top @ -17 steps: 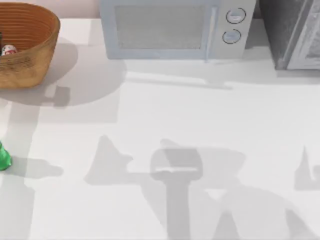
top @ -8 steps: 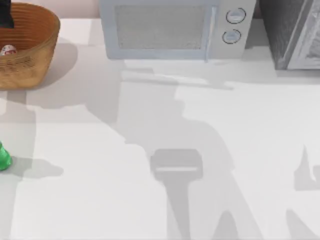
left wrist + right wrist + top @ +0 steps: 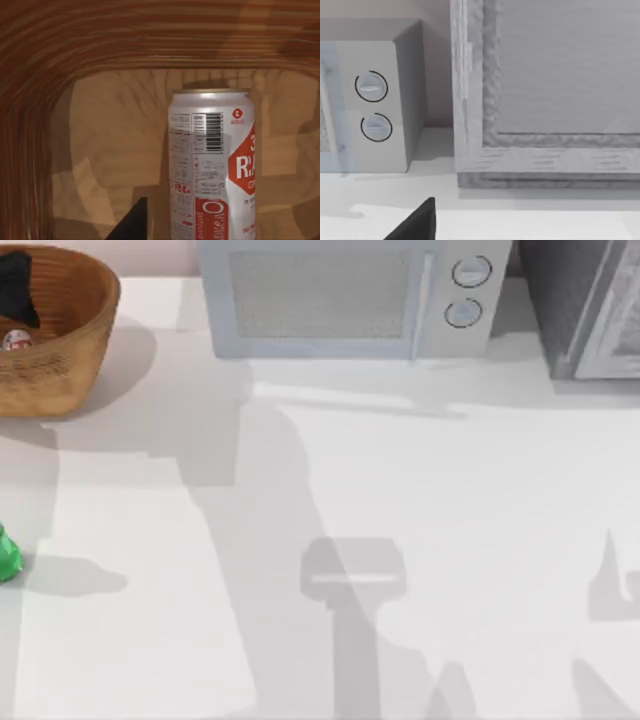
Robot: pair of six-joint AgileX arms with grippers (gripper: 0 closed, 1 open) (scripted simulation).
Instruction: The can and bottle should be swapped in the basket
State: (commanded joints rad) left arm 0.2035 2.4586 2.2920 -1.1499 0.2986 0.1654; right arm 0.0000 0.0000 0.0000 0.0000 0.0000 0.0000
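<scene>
Basket: the big brown woven basket point(image 3: 70, 350) sits at the far left corner of the worktop point(image 3: 420, 500), cut off by the left edge of the top view. From the left wrist view its ribbed wall point(image 3: 60, 75) curves round a paler brown floor.

Can: the small white can point(image 3: 16, 340) with the red label is inside the basket, near the basket's middle. In the left wrist view the can point(image 3: 212, 165) lies on its side on the basket floor, with its dull gold top towards the back.

Bottle: the shiny green bottle point(image 3: 6, 555) is out on the worktop at the left edge, well in front of the basket and apart from it. Part of it is cut off by the edge.

Left gripper: the dark left gripper point(image 3: 18, 285) is down inside the basket, just behind the can. One dark finger tip point(image 3: 131, 222) shows beside the can without touching it. I cannot tell if the claw is released or clenched.

Right gripper: one dark finger tip point(image 3: 415, 222) shows over the worktop, facing the back. I cannot tell its claw state either.

Microwave: a pale microwave point(image 3: 350, 300) with two round knobs stands at the back edge of the worktop.

Grey cabinet: a grey cabinet point(image 3: 585, 305) stands at the far right corner, beside the microwave.
</scene>
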